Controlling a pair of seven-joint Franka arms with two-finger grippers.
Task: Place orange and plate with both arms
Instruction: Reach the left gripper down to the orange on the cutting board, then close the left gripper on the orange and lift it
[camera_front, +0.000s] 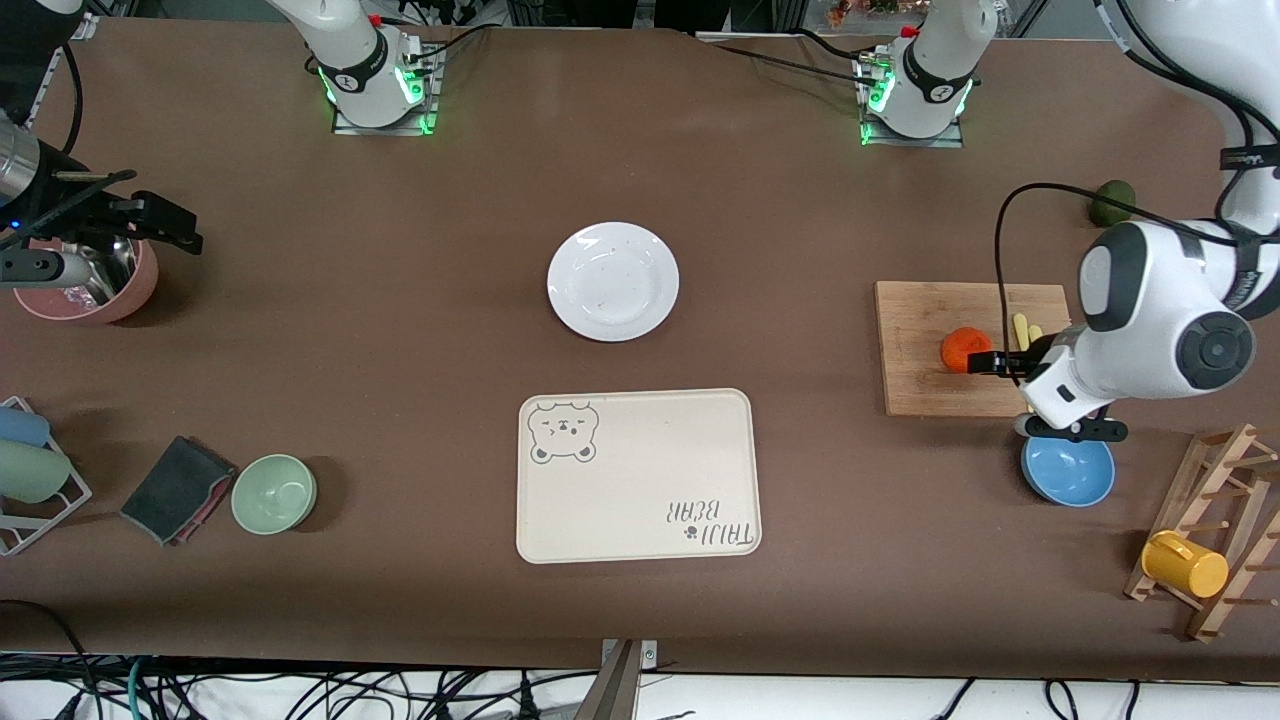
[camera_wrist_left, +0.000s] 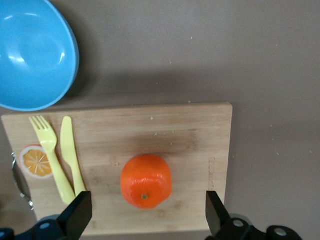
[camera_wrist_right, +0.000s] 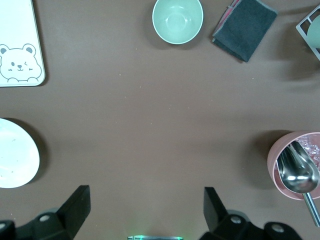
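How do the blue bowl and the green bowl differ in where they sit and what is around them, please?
The blue bowl sits at the left arm's end of the table, beside the cutting board; the green bowl sits at the right arm's end, beside a dark folded cloth. The left arm partly overhangs the blue bowl; nothing covers the green one. Both are upright and empty.

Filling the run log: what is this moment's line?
left gripper: open over orange on board | right gripper: open, waiting | plate: untouched

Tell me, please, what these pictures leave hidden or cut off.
- Front view: the left arm's wrist covers part of the blue bowl and the yellow cutlery beside the orange.
- Left wrist view: the blue bowl is partly cut off.
- Right wrist view: the picture's edge crops the plate.
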